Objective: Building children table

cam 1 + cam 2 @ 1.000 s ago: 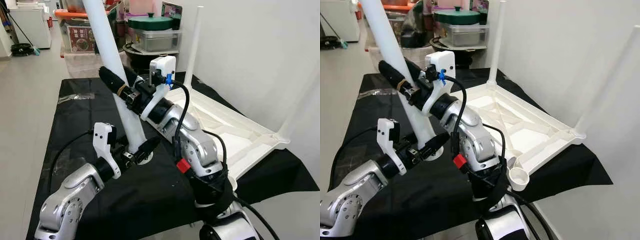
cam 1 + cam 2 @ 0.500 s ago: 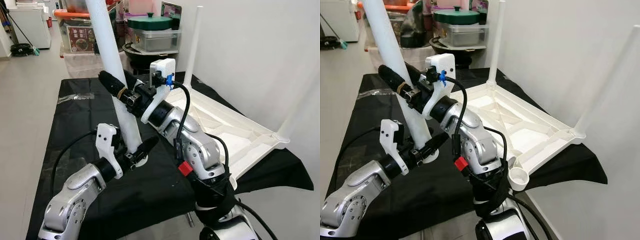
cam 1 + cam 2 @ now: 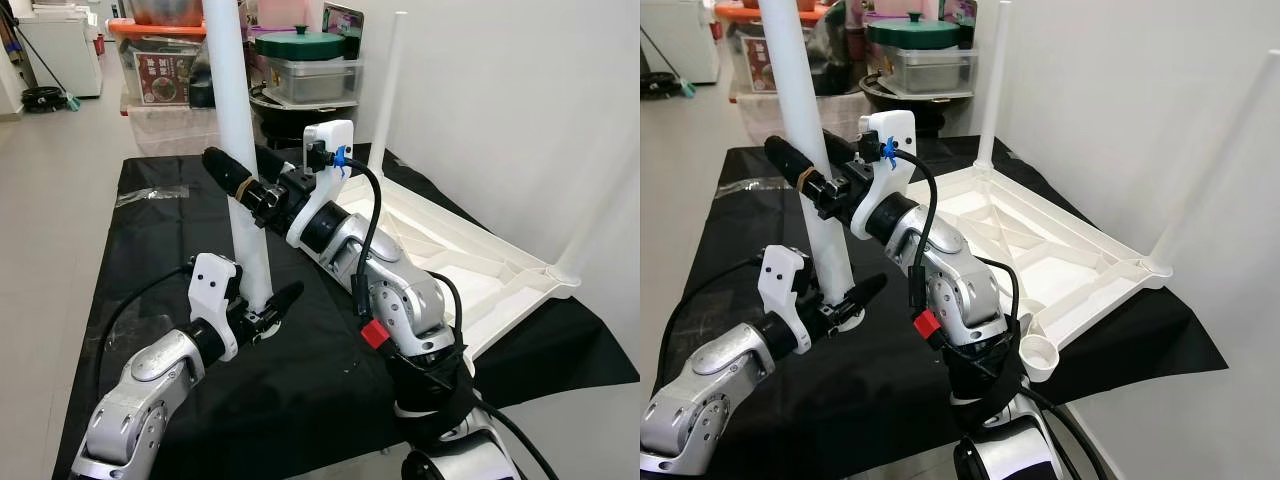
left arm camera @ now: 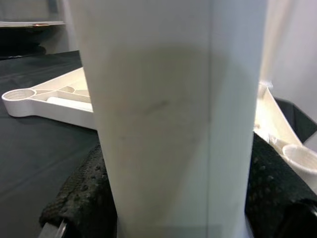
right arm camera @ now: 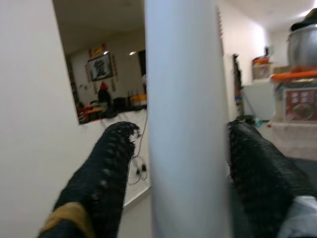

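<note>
A long white table leg [image 3: 232,110] is held nearly upright above the black cloth. My left gripper [image 3: 268,305] is shut on its foot, where the black fingers [image 4: 84,198] press both sides of the tube. My right gripper [image 3: 235,165] is shut on the leg higher up, one finger on each side [image 5: 111,163]. To the right lies the white tabletop [image 3: 450,260] upside down, with one leg [image 3: 388,80] fitted at its far corner and another [image 3: 600,200] at the right corner. An open round socket [image 3: 1038,352] shows at its near corner.
A black cloth [image 3: 150,230] covers the work table, whose front edge lies close to me. Behind it stand storage bins [image 3: 150,60] and a pot with a green lid [image 3: 300,45]. A white wall [image 3: 520,100] runs along the right; bare floor [image 3: 50,200] lies left.
The held leg has swung from leaning left to nearly upright, with both grippers still on it. Its foot has shifted slightly left above the cloth.
</note>
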You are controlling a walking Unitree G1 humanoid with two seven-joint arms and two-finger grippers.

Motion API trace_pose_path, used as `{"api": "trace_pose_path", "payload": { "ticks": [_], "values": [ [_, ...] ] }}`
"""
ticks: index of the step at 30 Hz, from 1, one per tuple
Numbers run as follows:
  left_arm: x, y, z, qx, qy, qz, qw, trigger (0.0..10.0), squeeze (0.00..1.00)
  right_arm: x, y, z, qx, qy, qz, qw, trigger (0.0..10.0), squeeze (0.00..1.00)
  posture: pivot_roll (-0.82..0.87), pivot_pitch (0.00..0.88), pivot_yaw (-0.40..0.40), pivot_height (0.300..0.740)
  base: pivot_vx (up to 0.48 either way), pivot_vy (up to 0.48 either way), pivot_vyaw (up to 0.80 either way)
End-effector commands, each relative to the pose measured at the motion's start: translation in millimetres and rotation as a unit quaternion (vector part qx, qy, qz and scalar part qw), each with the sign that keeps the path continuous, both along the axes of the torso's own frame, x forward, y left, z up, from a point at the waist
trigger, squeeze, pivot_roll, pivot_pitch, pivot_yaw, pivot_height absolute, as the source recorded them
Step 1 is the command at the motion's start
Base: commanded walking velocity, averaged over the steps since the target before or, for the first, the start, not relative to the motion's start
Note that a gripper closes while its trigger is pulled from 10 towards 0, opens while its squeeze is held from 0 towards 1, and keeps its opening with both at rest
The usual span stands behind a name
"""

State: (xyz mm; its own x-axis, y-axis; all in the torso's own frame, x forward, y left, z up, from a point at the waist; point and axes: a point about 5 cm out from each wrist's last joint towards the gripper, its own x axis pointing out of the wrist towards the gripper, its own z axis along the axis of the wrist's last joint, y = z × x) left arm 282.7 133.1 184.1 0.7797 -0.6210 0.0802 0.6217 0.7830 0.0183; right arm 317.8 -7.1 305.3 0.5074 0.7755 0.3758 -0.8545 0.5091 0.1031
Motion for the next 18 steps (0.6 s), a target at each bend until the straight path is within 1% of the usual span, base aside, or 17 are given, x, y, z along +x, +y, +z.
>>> {"api": "trace_pose_path", "payload": {
  "ticks": [1, 3, 5, 6, 10, 11, 12, 13, 14, 15, 17, 18],
  "values": [
    [-4.4, 5.5, -3.3, 0.043, -0.008, -0.008, 0.999, 10.0, 0.00, 0.4, -6.8, -2.7, -0.017, 0.009, 0.010, 1.000, 10.0, 1.00, 0.08, 0.000, -0.050, 0.740, 0.000, 0.000, 0.00],
    [-6.9, 10.6, -4.8, 0.068, -0.011, -0.013, 0.998, 10.0, 0.00, 3.0, -9.9, -7.9, -0.036, 0.023, 0.011, 0.999, 10.0, 1.00, 0.09, 0.000, -0.051, 0.740, 0.000, 0.000, 0.00],
    [-7.3, 12.3, -5.0, 0.072, -0.011, -0.013, 0.997, 10.0, 0.00, 3.7, -10.3, -9.4, -0.040, 0.029, 0.013, 0.999, 10.0, 1.00, 0.09, 0.000, -0.051, 0.740, 0.000, 0.000, 0.00],
    [-8.2, 14.2, -5.2, 0.082, -0.013, -0.016, 0.996, 10.0, 0.00, 4.4, -9.8, -12.5, -0.052, 0.034, 0.013, 0.998, 10.0, 1.00, 0.09, 0.000, -0.051, 0.740, 0.000, 0.000, 0.00],
    [-9.3, 15.5, -4.9, 0.090, -0.014, -0.020, 0.996, 10.0, 0.00, 5.4, -8.9, -15.9, -0.060, 0.043, 0.012, 0.997, 10.0, 1.00, 0.09, 0.000, -0.054, 0.740, 0.000, 0.000, 0.00],
    [-11.6, 15.3, -4.8, 0.103, -0.017, -0.031, 0.994, 10.0, 0.00, 7.2, -7.4, -19.3, -0.068, 0.051, 0.007, 0.996, 10.0, 0.07, 0.10, 0.000, -0.055, 0.740, 0.000, 0.000, 0.00],
    [-13.5, 14.4, -5.5, 0.112, -0.019, -0.042, 0.993, 10.0, 0.00, 8.7, -5.3, -22.6, -0.071, 0.065, 0.006, 0.995, 10.0, 0.00, 0.10, 0.000, -0.055, 0.740, 0.000, 0.000, 0.00],
    [-13.5, 14.4, -5.5, 0.112, -0.019, -0.042, 0.993, 10.0, 0.00, 8.7, -5.3, -22.6, -0.071, 0.065, 0.006, 0.995, 10.0, 0.00, 0.10, 0.000, -0.055, 0.740, 0.000, 0.000, 0.00],
    [-15.1, 13.1, -5.9, 0.118, -0.021, -0.052, 0.991, 10.0, 0.00, 9.7, -3.1, -25.4, -0.071, 0.082, 0.009, 0.994, 10.0, 0.00, 0.10, 0.000, -0.055, 0.740, 0.000, 0.000, 0.00],
    [-16.8, 10.8, -6.8, 0.124, -0.023, -0.065, 0.990, 10.0, 0.00, 10.3, 0.9, -30.6, -0.065, 0.113, 0.020, 0.991, 10.0, 0.00, 0.10, 0.000, -0.055, 0.740, 0.000, 0.000, 0.00],
    [-16.8, 10.8, -6.8, 0.124, -0.023, -0.065, 0.990, 10.0, 0.00, 10.3, 0.9, -30.6, -0.065, 0.113, 0.020, 0.991, 10.0, 0.00, 0.10, 0.000, -0.055, 0.740, 0.000, 0.000, 0.00],
    [-17.5, 10.1, -7.3, 0.128, -0.024, -0.070, 0.989, 10.0, 0.00, 9.8, 2.5, -33.2, -0.067, 0.123, 0.028, 0.990, 10.0, 0.00, 0.10, 0.000, -0.058, 0.740, 0.000, 0.000, 0.00]
  ]
}}
